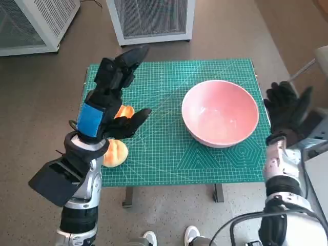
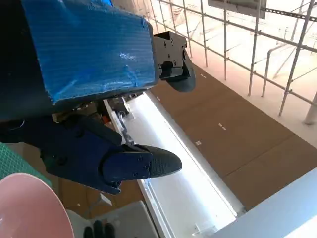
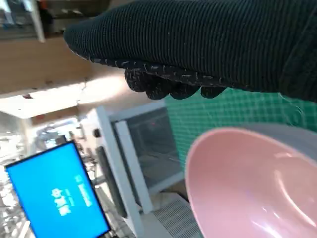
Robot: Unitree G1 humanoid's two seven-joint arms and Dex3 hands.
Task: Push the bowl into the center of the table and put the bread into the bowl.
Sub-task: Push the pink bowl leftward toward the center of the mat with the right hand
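Right now my right hand [image 1: 286, 110] hangs open just beside the bowl [image 1: 220, 113], which sits right of the mat's [image 1: 169, 154] centre; my empty left hand [image 1: 110, 100] hovers over the bread [image 1: 117, 152].

one pink bowl [image 1: 220, 113], two bread rolls [image 1: 116, 152], one green mat [image 1: 169, 159], two hands [image 1: 110, 105]

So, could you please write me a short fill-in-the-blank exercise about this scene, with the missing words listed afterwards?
1. The bowl is ____ in colour.
2. The bread lies on the green mat, not yet in the ____.
3. The left hand, above the bread, has ____ tape on its back.
4. The right hand is beside the bowl and holds ____.

Missing words: pink; bowl; blue; nothing
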